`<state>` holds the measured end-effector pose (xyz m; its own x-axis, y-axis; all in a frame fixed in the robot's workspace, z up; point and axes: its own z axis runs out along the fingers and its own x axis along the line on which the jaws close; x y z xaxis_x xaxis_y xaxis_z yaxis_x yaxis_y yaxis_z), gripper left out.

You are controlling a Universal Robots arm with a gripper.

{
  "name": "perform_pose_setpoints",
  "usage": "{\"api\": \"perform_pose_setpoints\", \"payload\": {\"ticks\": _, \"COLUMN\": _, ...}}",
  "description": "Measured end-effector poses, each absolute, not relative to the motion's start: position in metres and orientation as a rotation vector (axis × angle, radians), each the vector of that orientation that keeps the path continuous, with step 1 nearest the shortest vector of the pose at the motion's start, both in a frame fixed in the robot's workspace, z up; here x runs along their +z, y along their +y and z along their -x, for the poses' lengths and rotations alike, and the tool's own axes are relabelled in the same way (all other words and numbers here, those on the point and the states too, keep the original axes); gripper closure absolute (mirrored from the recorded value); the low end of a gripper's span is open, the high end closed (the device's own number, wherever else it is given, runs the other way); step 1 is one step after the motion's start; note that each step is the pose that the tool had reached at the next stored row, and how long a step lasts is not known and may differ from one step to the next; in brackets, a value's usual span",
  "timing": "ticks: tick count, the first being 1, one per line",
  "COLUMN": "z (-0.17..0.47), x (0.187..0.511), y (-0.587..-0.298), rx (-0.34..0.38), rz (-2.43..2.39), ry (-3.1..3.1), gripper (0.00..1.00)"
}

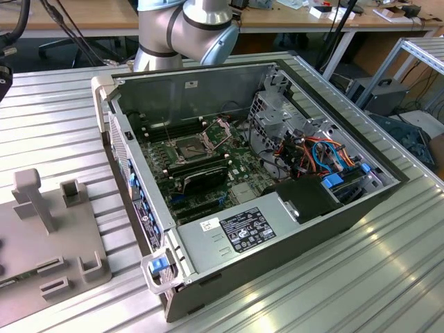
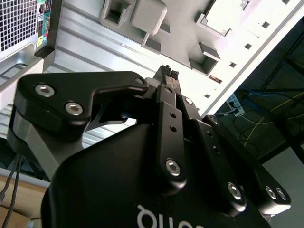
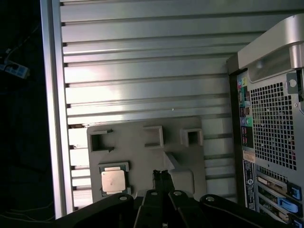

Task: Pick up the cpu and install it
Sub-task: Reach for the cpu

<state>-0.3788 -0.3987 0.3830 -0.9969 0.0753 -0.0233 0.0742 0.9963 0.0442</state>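
Cpu (image 3: pixel 113 180), a small flat square chip with a dull silver-grey metal top, lies face up in a square framed pocket of the light grey moulded plastic fixture plate (image 3: pixel 142 147), as the first wrist view shows. It sits near one corner of that plate, close to the edge of the ribbed aluminium surface (image 3: pixel 142 71).

Well above the cpu and off to one side, not touching it, hangs the black gripper (image 3: pixel 161 175). Its two slim fingers (image 2: pixel 165 78) are pressed together at the tips in both wrist views, with nothing between them. The tips hang high over the plate, to the side of the chip's pocket.

Further out stands the open grey metal computer case (image 1: pixel 263 229); its perforated rear panel with coloured ports faces the plate in the first wrist view. In the exterior view the plate lies on the surface at the exterior view's left of the case. Inside the case a dark square socket (image 1: pixel 189 147) sits on the green motherboard (image 1: pixel 239 166). The silver and blue arm (image 1: pixel 184 28) rises at the far side of the case.
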Motion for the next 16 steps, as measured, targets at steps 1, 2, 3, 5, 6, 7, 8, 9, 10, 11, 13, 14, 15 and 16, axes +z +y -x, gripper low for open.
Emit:
{"api": "perform_pose_setpoints", "payload": {"ticks": 1, "z": 0.379, "x": 0.383, "y": -0.399, "rx": 0.067, "rz": -0.117, "ry": 3.115, "gripper": 0.89}}
{"api": "perform_pose_setpoints", "payload": {"ticks": 2, "z": 0.379, "x": 0.383, "y": -0.399, "rx": 0.067, "rz": -0.117, "ry": 3.116, "gripper": 0.89}}
{"api": "perform_pose_setpoints", "payload": {"ticks": 3, "z": 0.379, "x": 0.382, "y": -0.399, "rx": 0.067, "rz": -0.117, "ry": 3.12, "gripper": 0.89}}
{"api": "perform_pose_setpoints", "payload": {"ticks": 5, "z": 0.379, "x": 0.381, "y": -0.399, "rx": 0.067, "rz": -0.118, "ry": 3.129, "gripper": 0.89}}
{"api": "perform_pose_setpoints", "payload": {"ticks": 6, "z": 0.379, "x": 0.381, "y": -0.399, "rx": 0.067, "rz": -0.118, "ry": 3.134, "gripper": 0.89}}
{"api": "perform_pose_setpoints", "payload": {"ticks": 7, "z": 0.379, "x": 0.38, "y": -0.399, "rx": 0.066, "rz": -0.118, "ry": 3.139, "gripper": 0.89}}
{"api": "perform_pose_setpoints", "payload": {"ticks": 8, "z": 0.379, "x": 0.38, "y": -0.399, "rx": 0.066, "rz": -0.119, "ry": 3.144, "gripper": 0.89}}
{"api": "perform_pose_setpoints", "payload": {"ticks": 9, "z": 0.379, "x": 0.379, "y": -0.399, "rx": 0.066, "rz": -0.119, "ry": 3.147, "gripper": 0.89}}
{"api": "perform_pose_setpoints", "payload": {"ticks": 10, "z": 0.379, "x": 0.379, "y": -0.399, "rx": 0.066, "rz": -0.119, "ry": 3.147, "gripper": 0.89}}
{"api": "perform_pose_setpoints", "payload": {"ticks": 11, "z": 0.379, "x": 0.379, "y": -0.399, "rx": 0.066, "rz": -0.119, "ry": 3.147, "gripper": 0.89}}
{"api": "perform_pose_setpoints", "payload": {"ticks": 13, "z": 0.379, "x": 0.379, "y": -0.399, "rx": 0.066, "rz": -0.119, "ry": 3.147, "gripper": 0.89}}
{"api": "perform_pose_setpoints", "payload": {"ticks": 14, "z": 0.379, "x": 0.379, "y": -0.399, "rx": 0.066, "rz": -0.119, "ry": 3.147, "gripper": 0.89}}
{"api": "perform_pose_setpoints", "payload": {"ticks": 15, "z": 0.379, "x": 0.377, "y": -0.399, "rx": 0.066, "rz": -0.119, "ry": 3.147, "gripper": 0.89}}
{"api": "perform_pose_setpoints", "payload": {"ticks": 16, "z": 0.382, "x": 0.367, "y": -0.399, "rx": 0.066, "rz": -0.119, "ry": 3.147, "gripper": 0.89}}
